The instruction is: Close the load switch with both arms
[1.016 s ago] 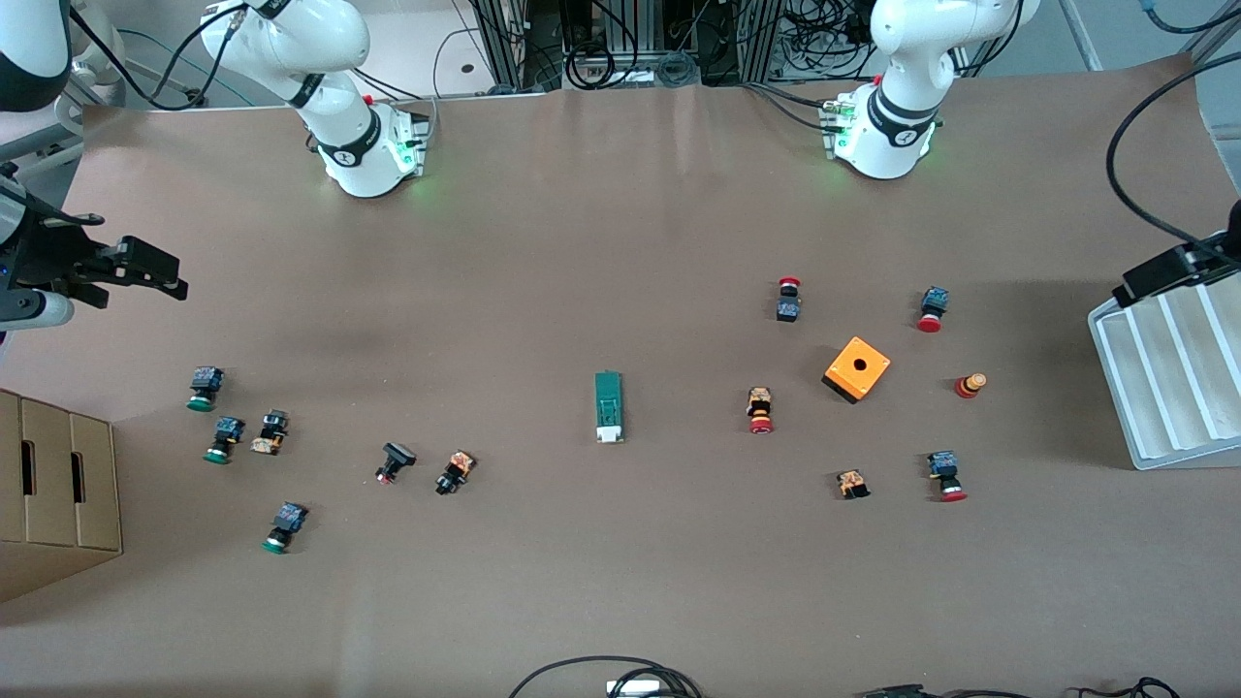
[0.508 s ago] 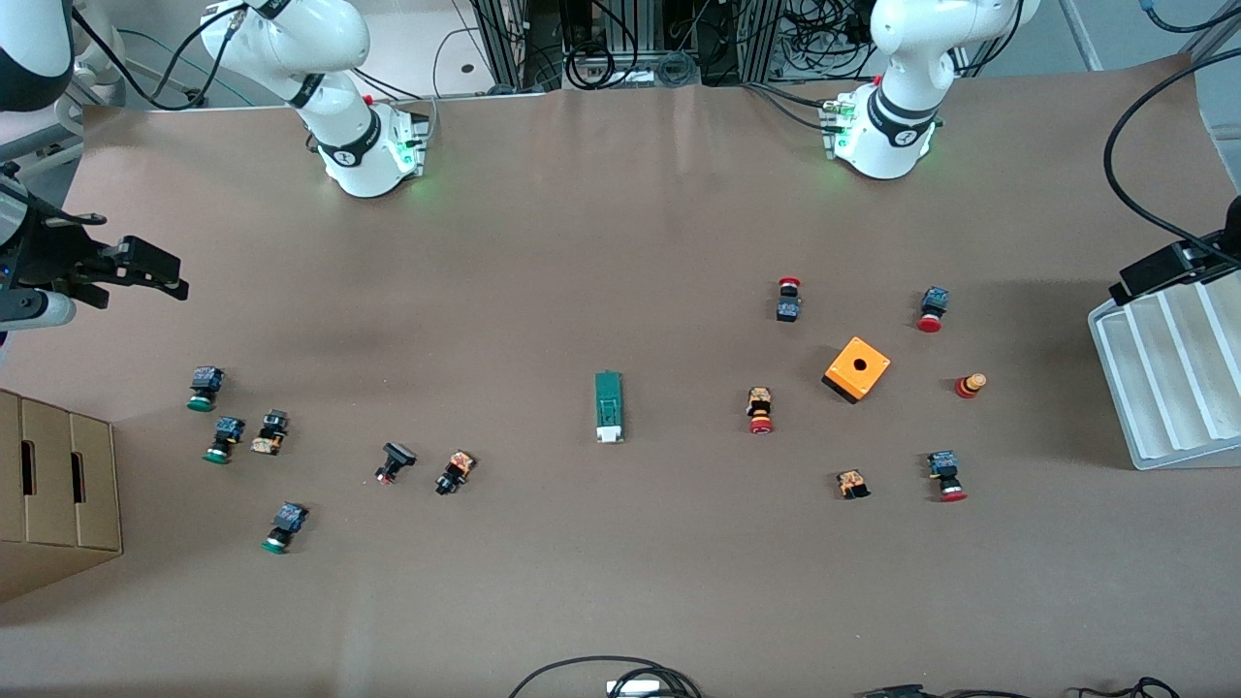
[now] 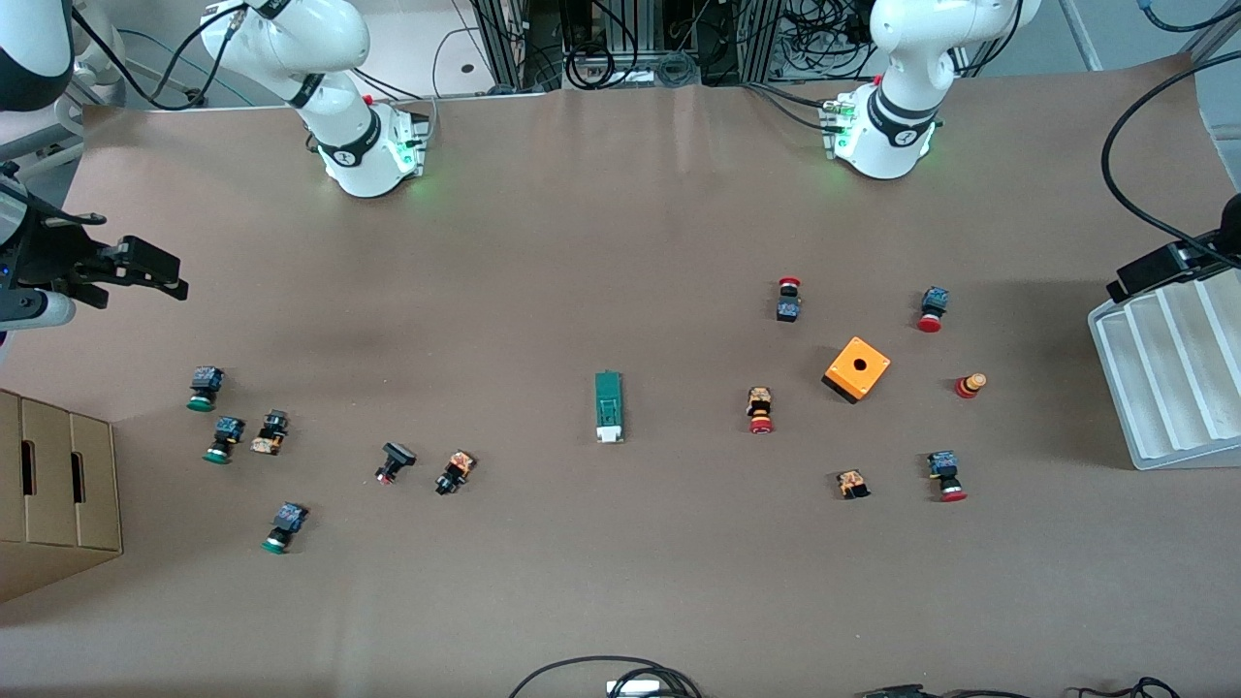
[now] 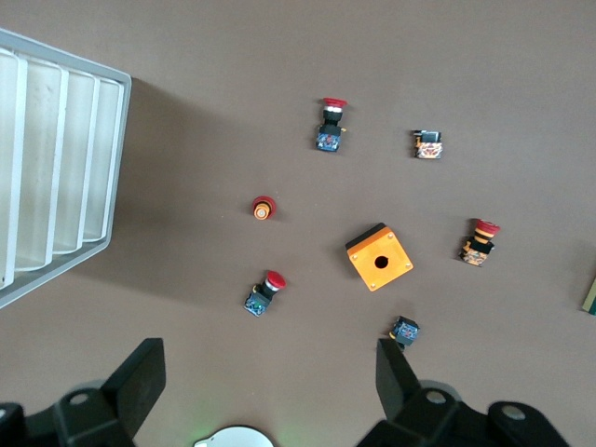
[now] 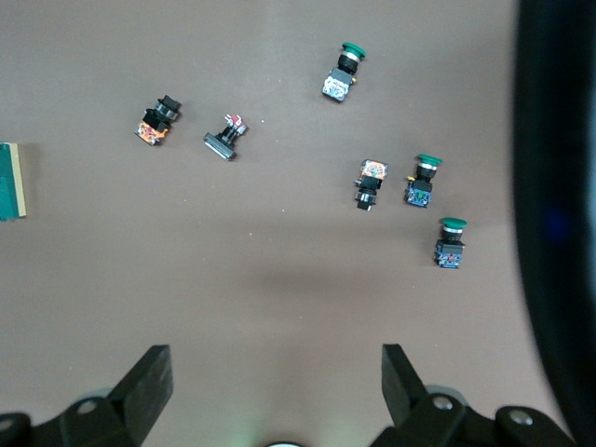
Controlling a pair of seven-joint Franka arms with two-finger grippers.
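Both your grippers, left gripper (image 4: 265, 391) and right gripper (image 5: 275, 391), hang open high over the table, well apart from the load switch (image 3: 608, 407), whose long axis points toward the bases.

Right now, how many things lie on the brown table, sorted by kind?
slim green load switch bar: 1
orange box with a hole: 1
green-capped push buttons: 3
red-capped push buttons: 5
small dark button parts without a red or green cap: 4
Total: 14
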